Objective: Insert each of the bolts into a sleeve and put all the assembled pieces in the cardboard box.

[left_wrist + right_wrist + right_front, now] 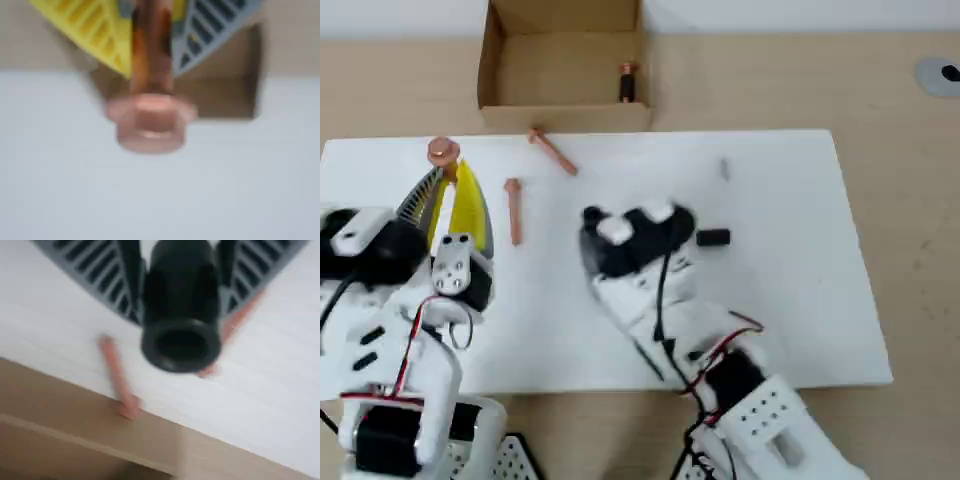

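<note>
My left gripper (pixel 446 172), with one yellow and one grey finger, is shut on the shank of a copper bolt (pixel 443 151) near the white board's far left corner. In the left wrist view the bolt (pixel 150 117) hangs head-first above the board, held by the gripper (pixel 152 47). My right gripper (pixel 180 285) is shut on a black sleeve (pixel 181 337) whose open bore faces the wrist camera. The right arm (pixel 635 240) sits mid-board. Two loose bolts (pixel 514 210) (pixel 553 152) lie between the arms. The cardboard box (pixel 500 70) holds one assembled piece (pixel 627 82).
A second black sleeve (pixel 713 238) lies on the white board (pixel 790 200) just right of the right arm. The box stands past the board's far edge. A dark round object (pixel 940 74) sits at the table's far right.
</note>
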`<move>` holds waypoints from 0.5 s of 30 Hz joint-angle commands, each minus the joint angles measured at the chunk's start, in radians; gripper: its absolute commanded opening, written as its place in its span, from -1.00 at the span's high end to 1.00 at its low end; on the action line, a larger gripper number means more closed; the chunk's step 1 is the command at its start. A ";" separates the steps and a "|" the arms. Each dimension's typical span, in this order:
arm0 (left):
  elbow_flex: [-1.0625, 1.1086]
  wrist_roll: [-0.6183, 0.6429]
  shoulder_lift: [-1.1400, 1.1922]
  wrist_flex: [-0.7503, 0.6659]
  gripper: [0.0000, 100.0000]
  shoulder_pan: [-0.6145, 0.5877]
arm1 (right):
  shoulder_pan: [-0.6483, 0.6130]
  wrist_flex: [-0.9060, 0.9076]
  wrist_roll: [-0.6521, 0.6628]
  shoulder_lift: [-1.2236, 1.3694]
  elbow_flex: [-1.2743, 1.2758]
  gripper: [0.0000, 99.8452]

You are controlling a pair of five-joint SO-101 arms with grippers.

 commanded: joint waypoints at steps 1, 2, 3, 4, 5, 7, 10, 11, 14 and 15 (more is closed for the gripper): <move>-0.195 0.015 -0.021 0.029 0.99 0.114 | -0.099 -0.169 0.075 -0.033 0.079 0.98; -0.210 0.014 -0.024 0.043 0.99 0.153 | -0.119 -0.207 0.097 -0.033 0.104 0.98; -0.219 0.014 -0.027 0.063 0.99 0.192 | -0.139 -0.250 0.117 -0.033 0.130 0.98; -0.230 0.014 -0.028 0.087 0.99 0.224 | -0.157 -0.295 0.138 -0.033 0.154 0.98; -0.236 0.014 -0.027 0.115 0.99 0.249 | -0.171 -0.338 0.157 -0.033 0.177 0.98; -0.238 0.014 -0.024 0.161 0.99 0.288 | -0.193 -0.413 0.193 -0.033 0.219 0.98; -0.227 0.014 -0.024 0.203 0.99 0.310 | -0.197 -0.462 0.210 -0.036 0.240 0.98; -0.219 0.014 -0.028 0.204 0.99 0.310 | -0.197 -0.462 0.209 -0.039 0.240 0.98; -0.209 0.014 -0.030 0.207 0.99 0.310 | -0.196 -0.465 0.207 -0.041 0.240 0.98; -0.209 0.014 -0.030 0.209 0.99 0.310 | -0.196 -0.465 0.207 -0.041 0.240 0.98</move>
